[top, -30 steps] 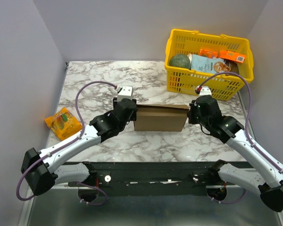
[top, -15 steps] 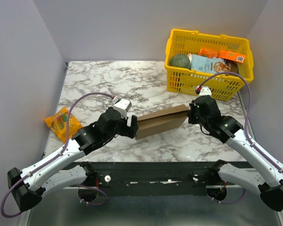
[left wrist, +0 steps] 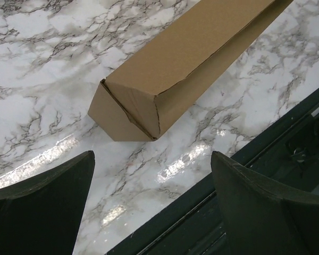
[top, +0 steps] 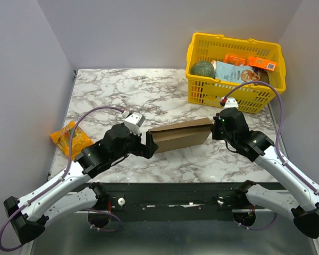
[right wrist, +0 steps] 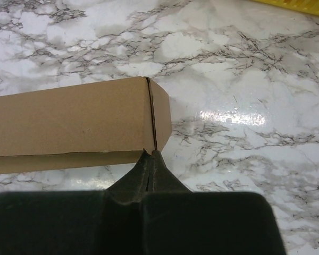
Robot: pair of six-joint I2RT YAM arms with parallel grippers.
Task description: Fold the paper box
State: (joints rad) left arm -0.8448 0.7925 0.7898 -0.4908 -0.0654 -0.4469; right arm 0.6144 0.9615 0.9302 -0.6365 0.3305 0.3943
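The paper box (top: pixel 181 135) is a long, closed brown cardboard box held slantwise above the marble table. My left gripper (top: pixel 149 144) stands wide open just off the box's left end, touching nothing. In the left wrist view that end of the box (left wrist: pixel 191 53) hangs above the marble ahead of the open left gripper (left wrist: pixel 153 159). My right gripper (top: pixel 215 127) is shut at the box's right end. In the right wrist view the tips of the shut right gripper (right wrist: pixel 151 154) hold up the lower edge of the box (right wrist: pixel 69 122) by its seam, with no cardboard visible between them.
A yellow plastic basket (top: pixel 228 95) with groceries stands at the back right, close behind the right arm. An orange snack packet (top: pixel 70 139) lies at the left table edge. The black front rail (left wrist: pixel 228 175) runs just under the left gripper.
My left gripper opened, let go of the box's left end and drew back toward the near left. The box's left end dropped and swung nearer; its right end stayed at the right gripper.
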